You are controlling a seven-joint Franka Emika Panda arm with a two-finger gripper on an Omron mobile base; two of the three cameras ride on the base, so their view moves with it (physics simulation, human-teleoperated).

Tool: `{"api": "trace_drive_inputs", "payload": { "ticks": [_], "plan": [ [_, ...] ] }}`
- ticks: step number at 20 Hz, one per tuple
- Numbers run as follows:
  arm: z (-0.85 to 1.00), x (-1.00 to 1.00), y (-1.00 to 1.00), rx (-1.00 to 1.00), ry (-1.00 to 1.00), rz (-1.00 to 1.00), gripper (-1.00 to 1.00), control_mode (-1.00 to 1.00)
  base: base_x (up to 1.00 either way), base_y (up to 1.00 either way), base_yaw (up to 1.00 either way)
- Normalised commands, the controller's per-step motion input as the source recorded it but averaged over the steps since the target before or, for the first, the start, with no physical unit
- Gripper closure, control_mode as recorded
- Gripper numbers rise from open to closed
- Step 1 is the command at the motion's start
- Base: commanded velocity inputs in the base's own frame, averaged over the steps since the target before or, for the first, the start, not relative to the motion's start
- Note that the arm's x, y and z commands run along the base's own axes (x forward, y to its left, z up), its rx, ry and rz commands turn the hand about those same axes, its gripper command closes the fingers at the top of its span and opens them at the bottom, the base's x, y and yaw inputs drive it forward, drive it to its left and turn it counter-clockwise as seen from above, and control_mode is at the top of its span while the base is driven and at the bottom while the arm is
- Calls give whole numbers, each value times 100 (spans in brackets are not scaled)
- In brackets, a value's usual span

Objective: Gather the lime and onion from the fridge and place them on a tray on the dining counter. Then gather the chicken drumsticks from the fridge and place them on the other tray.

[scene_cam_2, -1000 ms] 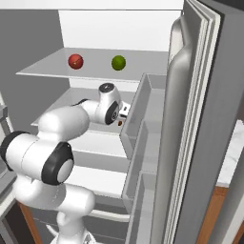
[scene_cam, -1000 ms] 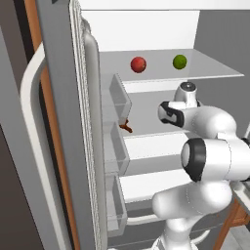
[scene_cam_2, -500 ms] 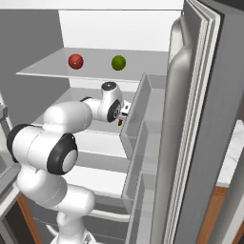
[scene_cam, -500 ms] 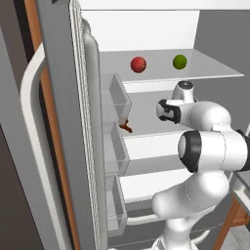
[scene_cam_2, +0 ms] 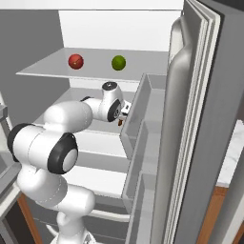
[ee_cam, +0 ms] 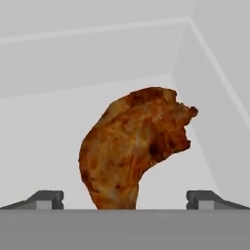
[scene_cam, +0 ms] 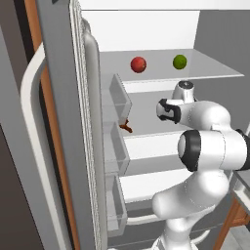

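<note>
The chicken drumstick lay on a white middle shelf inside the fridge, near the right-hand door bins, with only a small brown sliver of it peeking out in the right base view. In the hand view it sat large and centred, its narrow end dipping down between the two dark fingertips, which stood well apart on either side of it. The fingers were spread as wide as they went and held nothing; whether they already touched the meat could not be told.

Over the last second the arm had folded in tighter: the elbow had swung closer to the wrist and the hand had pushed a little deeper toward the drumstick, while the gripper stayed open throughout. That suggested the reach for the drumstick was nearly finished and a close of the fingers was probably the next thing needed.

On the shelf above, the onion and the lime sat side by side, the onion to the left, both well apart from the hand. Judging from that, the lime and onion part of the task had not been done, though the arm was going for the chicken.
</note>
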Motion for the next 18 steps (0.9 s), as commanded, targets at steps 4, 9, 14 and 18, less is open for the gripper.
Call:
{"api": "trace_drive_inputs", "payload": {
  "ticks": [4, 9, 14, 18],
  "plan": [
    [-44, 0, 3, 0, 8, 0, 100, -100, 0, 0, 0],
    [-28, 0, 10, 0, 7, 0, 100, -100, 0, 0, 0],
    [-24, -29, 23, 0, -8, 1, 100, -100, 0, 0, 0],
    [-22, -96, 13, 0, -27, 1, 100, -100, 0, 0, 0]
  ]
}}
